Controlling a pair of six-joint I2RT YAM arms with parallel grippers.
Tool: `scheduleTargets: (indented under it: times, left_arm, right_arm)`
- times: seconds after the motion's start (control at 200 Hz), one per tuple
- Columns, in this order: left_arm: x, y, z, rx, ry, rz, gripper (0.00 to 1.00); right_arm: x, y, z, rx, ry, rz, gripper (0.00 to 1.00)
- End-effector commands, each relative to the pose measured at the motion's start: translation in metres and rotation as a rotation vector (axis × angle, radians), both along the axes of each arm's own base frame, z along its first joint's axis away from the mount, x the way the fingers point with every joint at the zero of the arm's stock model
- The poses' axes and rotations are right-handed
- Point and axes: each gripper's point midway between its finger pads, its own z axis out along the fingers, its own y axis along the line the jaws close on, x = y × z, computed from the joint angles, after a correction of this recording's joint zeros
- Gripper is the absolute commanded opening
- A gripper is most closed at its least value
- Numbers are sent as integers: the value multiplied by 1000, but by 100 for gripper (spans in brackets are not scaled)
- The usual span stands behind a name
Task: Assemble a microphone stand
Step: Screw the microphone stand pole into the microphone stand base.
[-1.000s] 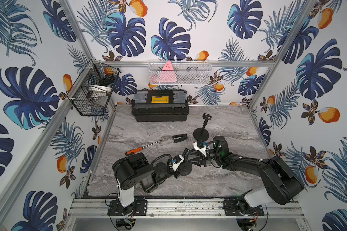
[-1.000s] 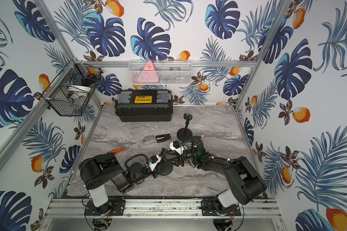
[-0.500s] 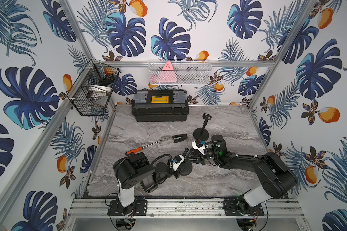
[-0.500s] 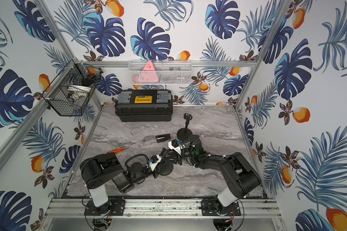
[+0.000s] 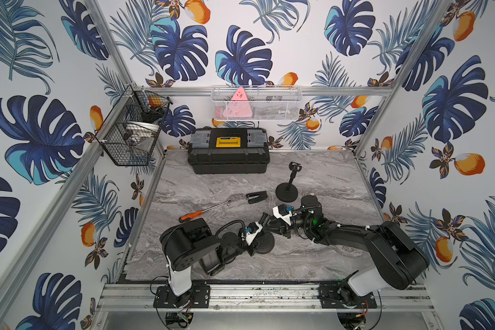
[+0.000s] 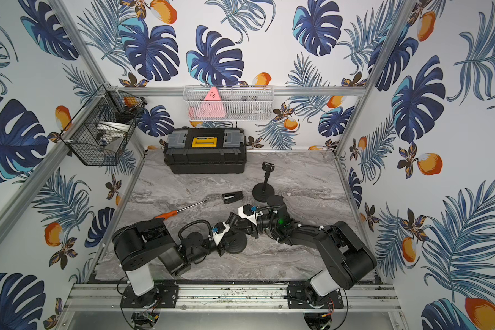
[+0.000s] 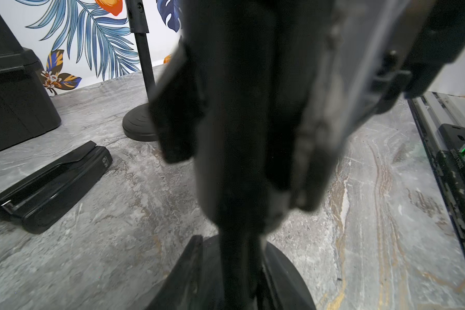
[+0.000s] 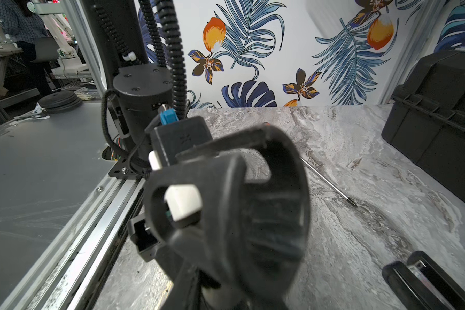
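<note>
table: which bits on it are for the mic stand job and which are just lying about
For the job: base and clip, both at the front.

Lying about: screwdriver, toolbox, black stapler, upright stand at the back, untouched.

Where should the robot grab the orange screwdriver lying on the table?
Grab it by the orange handle, coming straight down from above and squeezing across it. The screwdriver lies flat on the table, and the handle is thicker than the thin metal shaft, so it would probably slip less.
</note>
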Motion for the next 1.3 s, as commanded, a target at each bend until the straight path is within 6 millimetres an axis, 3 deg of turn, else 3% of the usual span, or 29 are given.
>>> scheduleTargets:
  times: [0.0,0.781,1.296]
  left_arm:
    - [3,4,12,-20,-41,26,38]
    - [1,4,14,-35,-32,20,35]
    - [0,7,21,-47,-44,26,32]
  right_arm:
    - [-4,-4,-15,-35,49,-55,0]
    - [22,-15,-61,-104,167,-582,0]
    - [20,-25,-73,-189,-1,-997,0]
